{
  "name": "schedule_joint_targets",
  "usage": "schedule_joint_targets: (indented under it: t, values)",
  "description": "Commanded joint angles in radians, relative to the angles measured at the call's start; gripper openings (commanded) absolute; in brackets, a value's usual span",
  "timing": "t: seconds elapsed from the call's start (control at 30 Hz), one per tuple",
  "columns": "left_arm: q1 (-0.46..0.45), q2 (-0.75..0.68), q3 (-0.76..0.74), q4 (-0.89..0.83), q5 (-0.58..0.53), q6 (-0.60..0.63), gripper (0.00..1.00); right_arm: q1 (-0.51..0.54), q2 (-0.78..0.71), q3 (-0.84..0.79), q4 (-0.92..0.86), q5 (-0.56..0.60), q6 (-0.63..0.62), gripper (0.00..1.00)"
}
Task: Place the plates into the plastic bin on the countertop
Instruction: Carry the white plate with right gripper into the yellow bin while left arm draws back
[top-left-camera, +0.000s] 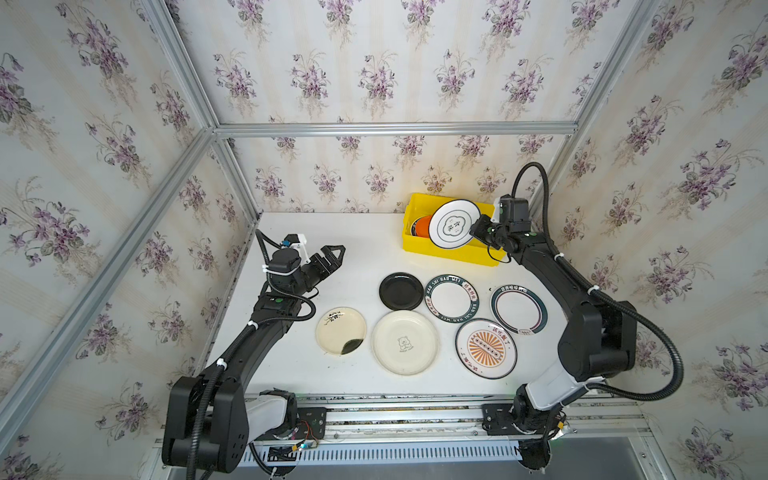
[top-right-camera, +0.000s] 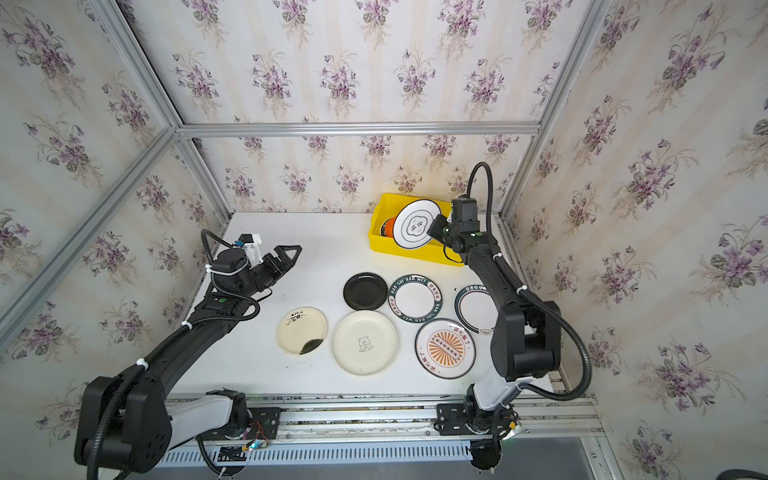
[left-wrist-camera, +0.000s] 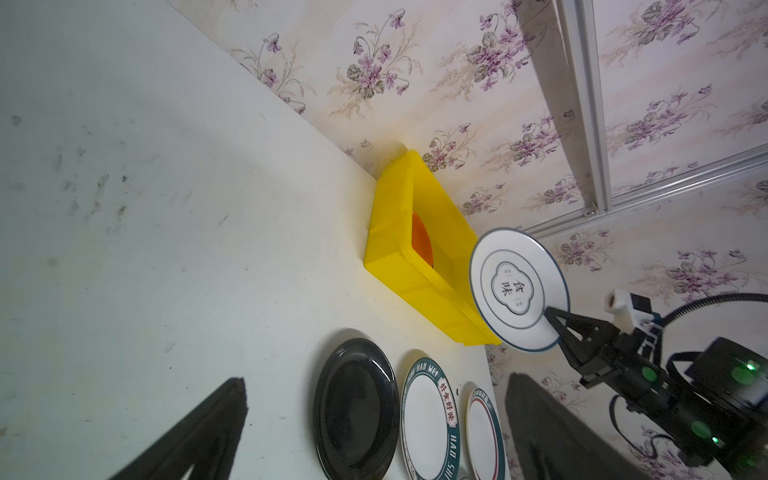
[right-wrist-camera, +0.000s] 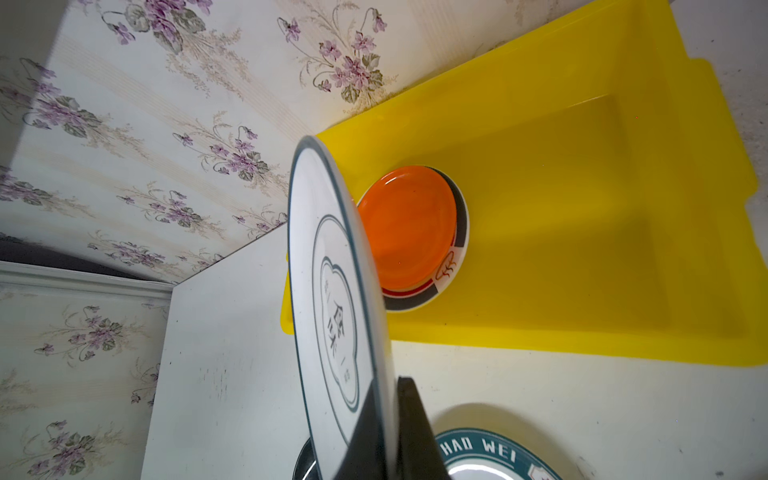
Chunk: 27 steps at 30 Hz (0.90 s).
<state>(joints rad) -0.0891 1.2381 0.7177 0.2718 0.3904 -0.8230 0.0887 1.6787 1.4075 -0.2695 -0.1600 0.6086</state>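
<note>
light: bright, even | shadows: soft | edges: wide-angle bending | wrist views: near tool blurred

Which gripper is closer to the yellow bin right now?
Right. The right gripper, shut on the white plate, hovers above the right half of the plastic bin. The left gripper, open, sits well off to its left over the countertop.

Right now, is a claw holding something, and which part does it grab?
The right claw pinches the white plate by its rim, above the yellow bin. The left claw is open, empty.
</note>
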Motion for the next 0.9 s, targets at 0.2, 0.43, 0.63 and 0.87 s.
schedule_joint_targets:
  t: [0.2, 0.43, 0.63, 0.87]
  values:
    - [0.02, 0.075, 0.0, 0.198, 0.176, -0.011, 0.99, -0.002, 0.262, 0.258, 0.04, 0.052, 0.02, 0.0]
    - [0.021, 0.078, -0.007, 0.201, 0.193, 0.008, 0.99, -0.002, 0.449, 0.433, 0.005, 0.07, 0.034, 0.0]
    - [0.022, 0.075, -0.011, 0.208, 0.201, -0.004, 0.99, -0.001, 0.513, 0.453, 0.024, 0.096, 0.077, 0.0]
    - [0.021, 0.072, -0.012, 0.219, 0.207, -0.011, 0.99, 0.001, 0.568, 0.47, 0.03, 0.057, 0.095, 0.0]
